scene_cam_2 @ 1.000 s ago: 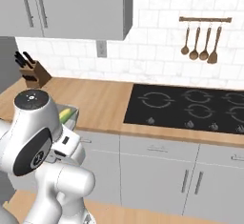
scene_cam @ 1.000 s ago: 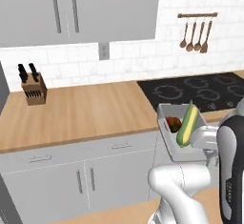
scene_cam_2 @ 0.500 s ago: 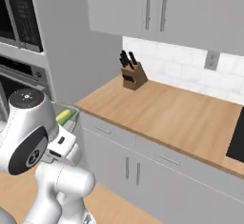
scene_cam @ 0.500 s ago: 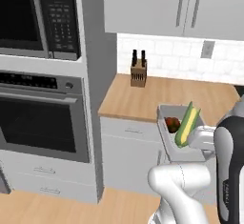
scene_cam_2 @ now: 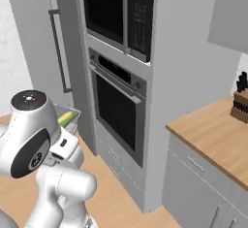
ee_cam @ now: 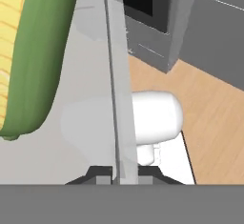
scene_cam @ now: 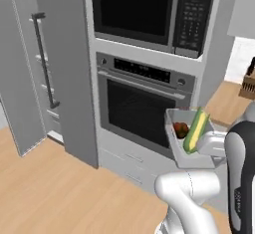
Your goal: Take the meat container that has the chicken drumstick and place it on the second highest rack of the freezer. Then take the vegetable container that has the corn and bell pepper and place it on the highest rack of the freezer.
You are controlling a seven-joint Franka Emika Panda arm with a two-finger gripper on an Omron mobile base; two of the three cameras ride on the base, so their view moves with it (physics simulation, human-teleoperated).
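Observation:
My gripper is shut on the thin side wall of the clear grey vegetable container, which hangs in front of the arm at chest height. The corn leans along the tray's right side, yellow with a green husk, and the red bell pepper lies beside it. In the hand view the corn rises at the left of the gripped wall. The freezer stands at the far left with its long dark handle. Its racks are partly visible from here. The meat container with the chicken drumstick is out of view.
A black-fronted wall oven with a microwave above it stands right behind the tray. To the right runs a wooden counter with a knife block. Open wood floor lies before the freezer.
The whole picture has swung from the stove and counter past the knife block to the oven and freezer, so the base has moved. The tray stays in my grip.

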